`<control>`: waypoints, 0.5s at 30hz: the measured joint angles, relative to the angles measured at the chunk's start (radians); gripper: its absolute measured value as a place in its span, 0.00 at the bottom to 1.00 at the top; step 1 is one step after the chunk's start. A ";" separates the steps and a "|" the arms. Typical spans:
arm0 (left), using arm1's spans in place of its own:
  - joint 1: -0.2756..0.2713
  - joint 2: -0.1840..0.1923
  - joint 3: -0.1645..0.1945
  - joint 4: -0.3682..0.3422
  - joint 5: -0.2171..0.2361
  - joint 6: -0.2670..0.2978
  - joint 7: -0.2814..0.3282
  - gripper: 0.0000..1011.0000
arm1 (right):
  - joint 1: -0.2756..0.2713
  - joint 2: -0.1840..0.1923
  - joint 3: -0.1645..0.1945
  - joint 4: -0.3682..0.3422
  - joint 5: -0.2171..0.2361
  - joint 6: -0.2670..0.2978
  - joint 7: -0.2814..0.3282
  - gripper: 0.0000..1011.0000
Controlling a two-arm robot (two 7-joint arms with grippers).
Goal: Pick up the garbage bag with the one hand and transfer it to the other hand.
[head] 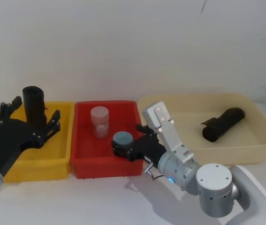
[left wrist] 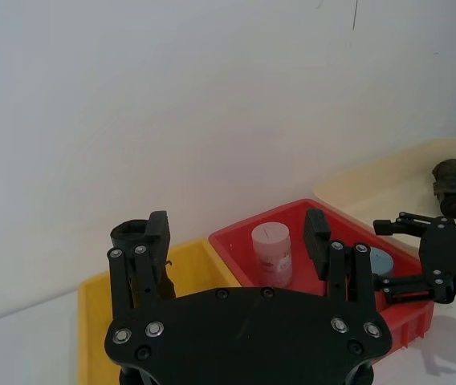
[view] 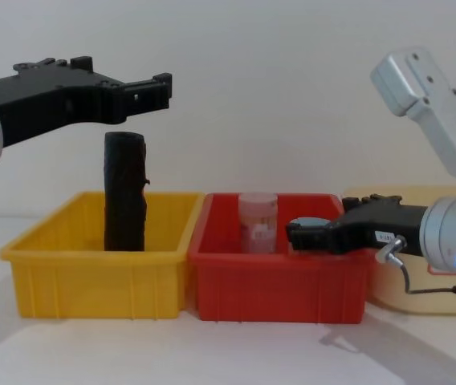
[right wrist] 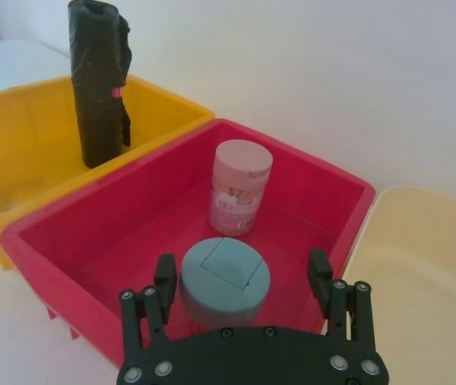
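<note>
On the left, the tight black plastic roll of garbage bag (head: 33, 107) stands upright in the glossy yellow plastic bin (head: 60, 161), taller than the bin's walls, with a small red-marked label band on its side in the right wrist view. The left hand (head: 35, 118), black and two-fingered on the silver arm with a green ring, hovers just above the roll's top with its fingers spread wide; nothing is in its grip. In the head view the fingers seem to straddle the roll, though the chest view places them higher than its top.

The step in hand looks like the pick-up. To do it well, the left hand should come down level so one finger passes on each side of the roll, close around the upper half, and lift straight up so the base clears the yellow wall. The rolled film is crinkled and soft, so a firm squeeze seems wise; a light one might slip on the slick plastic.

Next comes the red plastic bin (head: 84, 166), holding a pale pink cylindrical jar (head: 99, 121) with a printed label and a squat blue-grey round container (head: 122, 139). The right hand (head: 126, 143), black, on the silver arm with a blue-white ring, sits low over this bin with its fingers wide on either side of the blue-grey container, not clamping it.

Farthest right, a cream oval plastic tub (head: 259, 154) holds a plain black roll (head: 223, 123) lying on its side. All stand on the white table (head: 100, 201).
</note>
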 joint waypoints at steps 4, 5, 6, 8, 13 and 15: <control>0.000 0.000 0.000 0.000 0.000 0.000 0.000 0.99 | 0.004 -0.001 0.000 0.004 0.008 0.013 0.007 0.99; 0.000 0.000 0.000 0.000 0.000 0.000 0.000 0.99 | 0.005 -0.001 -0.001 0.004 0.010 0.016 0.008 0.99; 0.000 0.000 0.000 0.000 0.000 0.000 0.000 0.99 | 0.005 -0.002 -0.001 0.005 0.011 0.018 0.009 0.99; 0.000 0.000 0.000 0.000 0.000 0.000 0.000 0.99 | 0.008 -0.002 -0.002 0.006 0.015 0.025 0.013 0.99; 0.000 0.000 0.000 0.000 0.000 0.000 0.000 0.99 | 0.013 -0.003 -0.005 0.010 0.025 0.043 0.018 0.99; 0.000 0.000 0.000 0.000 0.000 0.000 0.000 0.99 | 0.015 -0.004 -0.006 0.011 0.028 0.048 0.020 0.99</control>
